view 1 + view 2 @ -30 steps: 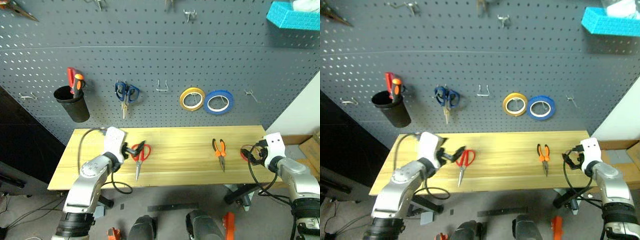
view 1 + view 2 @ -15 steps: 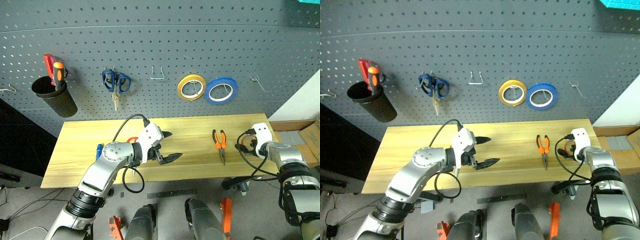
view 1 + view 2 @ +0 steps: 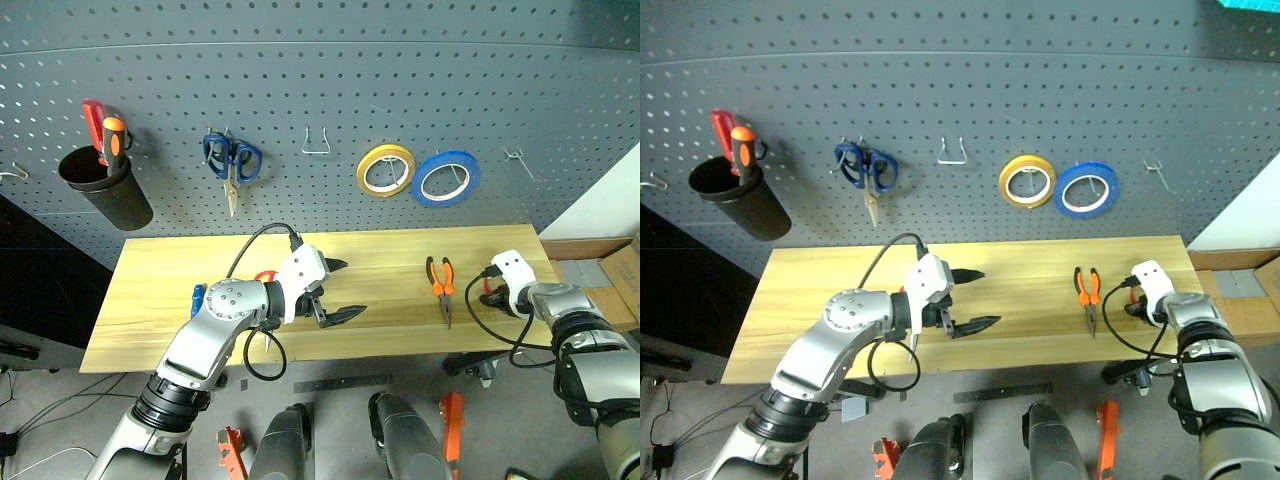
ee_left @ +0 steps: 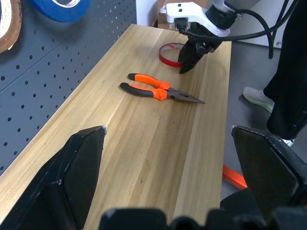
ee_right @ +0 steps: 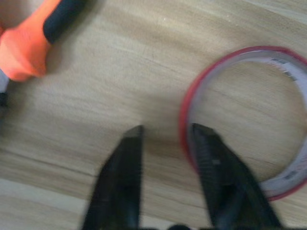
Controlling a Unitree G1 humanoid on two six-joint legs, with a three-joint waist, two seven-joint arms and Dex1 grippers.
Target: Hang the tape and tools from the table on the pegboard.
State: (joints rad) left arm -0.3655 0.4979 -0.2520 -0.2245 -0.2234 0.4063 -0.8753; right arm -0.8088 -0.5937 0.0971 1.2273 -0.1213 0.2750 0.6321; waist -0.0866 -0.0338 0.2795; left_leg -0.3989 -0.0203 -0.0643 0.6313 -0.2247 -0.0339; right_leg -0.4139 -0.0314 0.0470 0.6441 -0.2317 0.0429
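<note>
Nothing of my job hung on the pegboard (image 3: 300, 80) yet; all four pieces lay on the counter (image 3: 380, 250). The tape (image 4: 164, 50) sat flat at the counter's 3 o'clock end. The pliers (image 3: 438, 287) lay just toward the centre from it; the red-handled scissors (image 3: 264, 277) showed as a sliver of red behind my left wrist. The blue-handled screwdriver (image 3: 196, 298) lay at 9 o'clock of that wrist. An empty wire hook (image 3: 317, 145) waited at 12 o'clock above the counter, another hook (image 3: 517, 160) at 1 o'clock past the blue roll. So I judged the task barely begun, with the first pick not yet in hand.

My right claw (image 5: 168, 129) stood narrow astride the tape's wall, one finger inside the ring and one outside; a gap showed at the outer finger, so I had not clamped it. My left claw (image 3: 352, 287) hung wide and empty above the counter's middle, touching nothing.

A second earlier my left claw had been right at the scissors' handles, toward 9 o'clock; it had since swung toward the centre without them. My right claw had been wide beside the tape then, and had closed down since.
</note>
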